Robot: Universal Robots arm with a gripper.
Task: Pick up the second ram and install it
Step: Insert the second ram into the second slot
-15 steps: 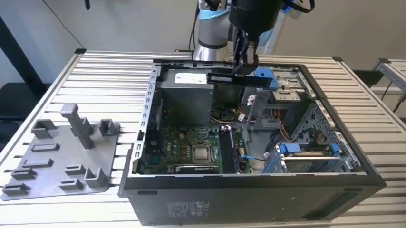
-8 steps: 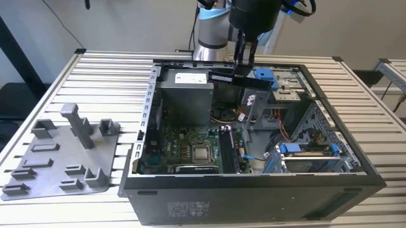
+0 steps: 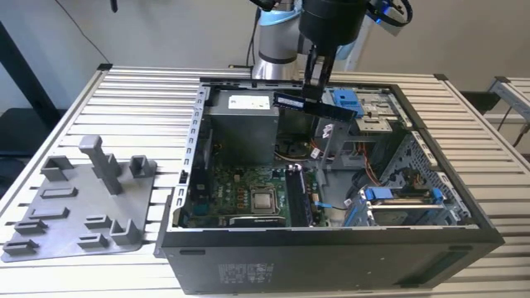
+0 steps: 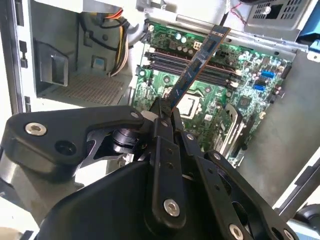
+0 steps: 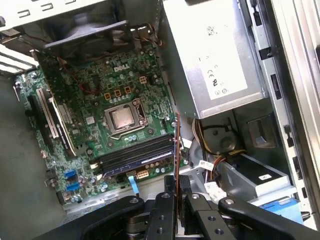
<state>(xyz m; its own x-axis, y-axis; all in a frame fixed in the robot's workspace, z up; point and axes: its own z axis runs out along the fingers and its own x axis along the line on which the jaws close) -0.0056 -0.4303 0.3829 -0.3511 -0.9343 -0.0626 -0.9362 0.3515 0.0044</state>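
step: carry to slot | thin flat dark second ram (image 3: pixel 319 107) is being held above the open black metal computer case (image 3: pixel 331 233), far side | black gripper (image 3: pixel 313 93) jaws clamped on it | not yet seated; alignment over green motherboard (image 3: pixel 244 186) slot judged needed

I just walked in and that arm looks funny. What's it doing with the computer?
A robot arm is working over an open computer case. Its pincer is shut on the ram, a thin dark stick, and holds it in the air above the green motherboard. The ram is not in a slot yet. A grey tray lies on the table beside the case, at the exterior view's left.
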